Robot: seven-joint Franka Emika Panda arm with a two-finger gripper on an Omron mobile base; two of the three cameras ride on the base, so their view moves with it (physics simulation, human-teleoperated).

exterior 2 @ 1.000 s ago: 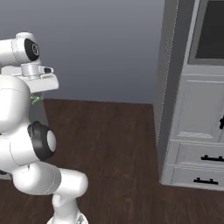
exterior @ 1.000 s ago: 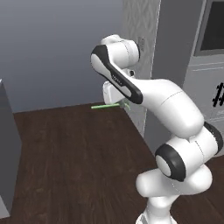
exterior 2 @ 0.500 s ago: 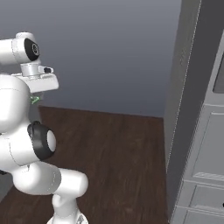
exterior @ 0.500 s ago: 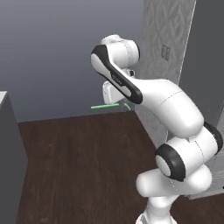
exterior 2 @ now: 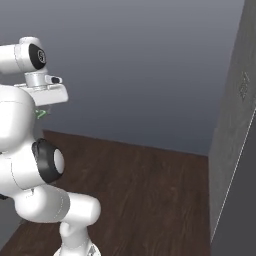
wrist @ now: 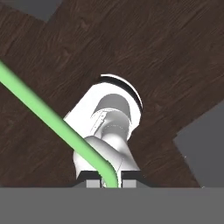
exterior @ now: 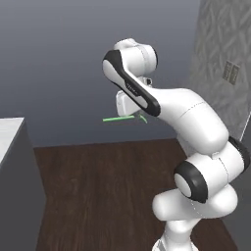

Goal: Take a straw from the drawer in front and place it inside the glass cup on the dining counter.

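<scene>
Above dark wood floor (exterior: 108, 186), mid-carry | gripper (wrist: 109, 183) pinched narrow on straw (exterior: 120, 118) near its bent tip, long end jutting out sideways | risk: thin stick pivoting or slipping in the pinch during travel; long overhang catching grey cabinet side (exterior: 19, 186) at left | glass cup: whereabouts unknown.

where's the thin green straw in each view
Left base view: thin bright green straw lies level at centre left, sticking out leftward from the arm.
Right base view: a short green bit at upper left, under the white hand.
Hand view: a diagonal green line from the left edge to bottom centre.
Shared landmark: dark wood floor.
</scene>
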